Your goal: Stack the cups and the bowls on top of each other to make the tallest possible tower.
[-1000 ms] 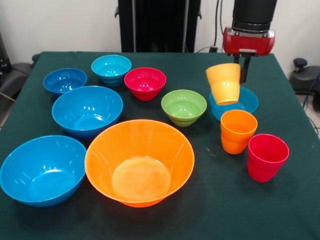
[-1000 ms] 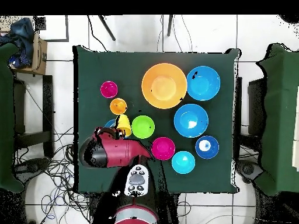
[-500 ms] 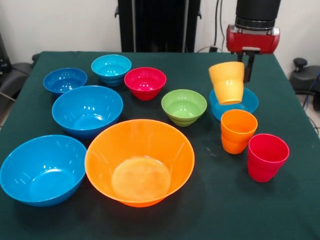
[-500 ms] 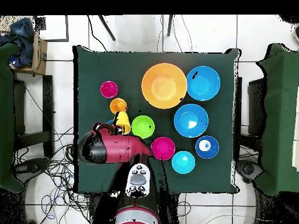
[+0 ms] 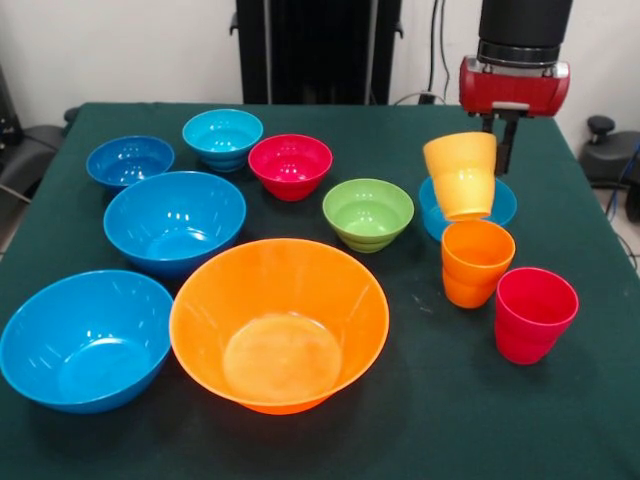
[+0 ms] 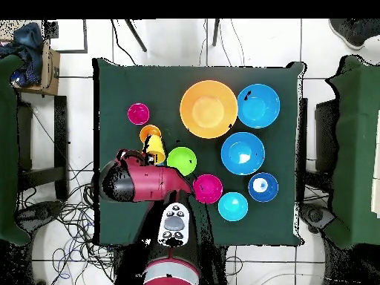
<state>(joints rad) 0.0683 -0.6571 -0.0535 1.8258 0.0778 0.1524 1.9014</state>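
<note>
Since the earlier frames, the gripper (image 5: pixel 490 130) with the yellow cup (image 5: pixel 462 175) has shifted slightly rightward in the front view; nothing else has moved. That cup hangs tilted above the small blue bowl (image 5: pixel 498 205), clear of the bench (image 5: pixel 420 420), clamped at its rim by the gripper's closed fingers.

Taking the large orange bowl (image 5: pixel 279 322) as landmark in the front view, left to right:
- Large blue bowl (image 5: pixel 84 339) touching or just beside its left rim, closest to the bench's left edge.
- Second large blue bowl (image 5: pixel 174 220) behind and left of it.
- Dark-blue small bowl (image 5: pixel 130 161), light-blue small bowl (image 5: pixel 222 137) and red bowl (image 5: pixel 290 165) in a row farther behind it.
- Green bowl (image 5: pixel 368 212) behind and right of it, standing apart.
- Orange cup (image 5: pixel 476 261) and red cup (image 5: pixel 534 313) to its right, upright and just beside each other.

Open room: bare green cloth along the front edge, at the front right corner, and in a strip between the landmark bowl and the two cups. No tower stands yet; all pieces sit singly.

Hidden: the yellow cup covers most of the small blue bowl. In the overhead view the arm (image 6: pixel 141 184) conceals that bowl. The arm is cut off at the front view's top edge.
</note>
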